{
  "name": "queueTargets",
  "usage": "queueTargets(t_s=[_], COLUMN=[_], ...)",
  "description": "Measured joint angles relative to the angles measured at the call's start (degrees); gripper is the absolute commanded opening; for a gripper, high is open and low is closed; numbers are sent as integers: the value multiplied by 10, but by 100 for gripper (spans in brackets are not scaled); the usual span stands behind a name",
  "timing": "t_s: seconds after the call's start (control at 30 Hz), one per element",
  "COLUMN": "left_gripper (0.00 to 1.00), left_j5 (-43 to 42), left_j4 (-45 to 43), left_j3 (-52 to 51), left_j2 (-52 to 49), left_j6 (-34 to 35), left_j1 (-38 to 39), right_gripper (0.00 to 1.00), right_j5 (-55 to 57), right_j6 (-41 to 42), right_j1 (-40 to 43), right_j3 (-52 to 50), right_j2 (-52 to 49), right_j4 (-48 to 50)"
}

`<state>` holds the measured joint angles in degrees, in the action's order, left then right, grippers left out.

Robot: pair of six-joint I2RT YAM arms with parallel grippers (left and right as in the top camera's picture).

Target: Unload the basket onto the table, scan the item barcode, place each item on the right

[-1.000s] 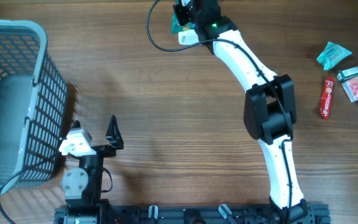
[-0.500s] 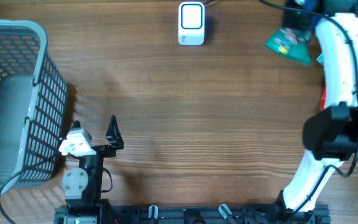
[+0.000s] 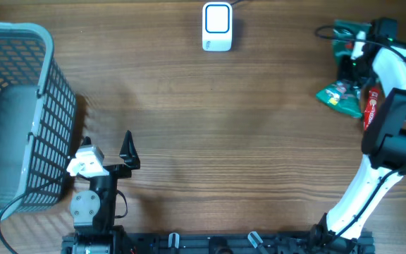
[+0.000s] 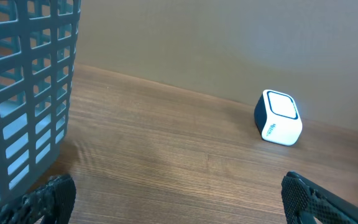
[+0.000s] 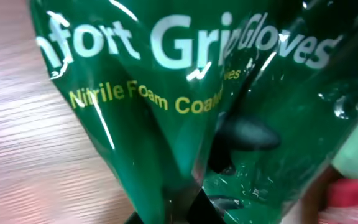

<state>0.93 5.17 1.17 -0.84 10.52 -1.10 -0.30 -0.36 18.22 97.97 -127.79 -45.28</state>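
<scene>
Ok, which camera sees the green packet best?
The right wrist view: the green packet fills the picture, so close that its lettering is readable. The overhead view shows it only small, at the far right. The left wrist view misses it.

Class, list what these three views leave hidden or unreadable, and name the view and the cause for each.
- Barcode on the glove packet: the right wrist view shows only its lettered face; in the overhead view it is too small to read.
- Red packet: overhead, partly under the right arm.
- Basket: overhead, cut off by the left edge.
</scene>
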Motion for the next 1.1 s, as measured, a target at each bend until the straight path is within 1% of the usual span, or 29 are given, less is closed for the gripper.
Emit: queueTargets(t_s=[0.03, 0.1, 0.2, 0.3, 0.37, 0.47, 0.53, 0.57, 0.67, 0.77, 0.87, 1.0, 1.03, 1.1], left_gripper=[100, 100, 100, 100, 100, 100, 100, 100, 100, 100, 100, 100, 100, 100], left_j5=[0, 0, 0, 0, 0, 0, 0, 0, 0, 0, 0, 0, 0, 0], left_j4=[0, 0, 0, 0, 0, 0, 0, 0, 0, 0, 0, 0, 0, 0], left_j3=[0, 0, 0, 0, 0, 0, 0, 0, 0, 0, 0, 0, 0, 0], left_j2=[0, 0, 0, 0, 0, 0, 0, 0, 0, 0, 0, 0, 0, 0], left_j6=[0, 0, 0, 0, 0, 0, 0, 0, 0, 0, 0, 0, 0, 0], left_j1=[0, 0, 0, 0, 0, 0, 0, 0, 0, 0, 0, 0, 0, 0], right_gripper=[100, 100, 100, 100, 100, 100, 100, 100, 100, 100, 100, 100, 100, 100], right_j5=[9, 21, 3, -16, -24, -42, -69, -84, -103, -116, -117, -117, -117, -132], right_j6=[11, 22, 26, 27, 27, 37, 47, 51, 56, 58, 60, 54, 50, 24], right_j1=[19, 59, 76, 56, 28, -16, -47, -65, -96, -113, -113, -113, -113, -119], right_j3=[0, 4, 43, 96, 121, 136, 140, 147, 153, 156, 156, 156, 154, 135], right_j2=[-3, -3, -5, 4, 33, 120, 213, 276, 377, 467, 498, 513, 516, 533], right_j4=[-3, -23, -83, -136, -167, -212, -256, -276, -312, -315, -321, -334, -323, -258])
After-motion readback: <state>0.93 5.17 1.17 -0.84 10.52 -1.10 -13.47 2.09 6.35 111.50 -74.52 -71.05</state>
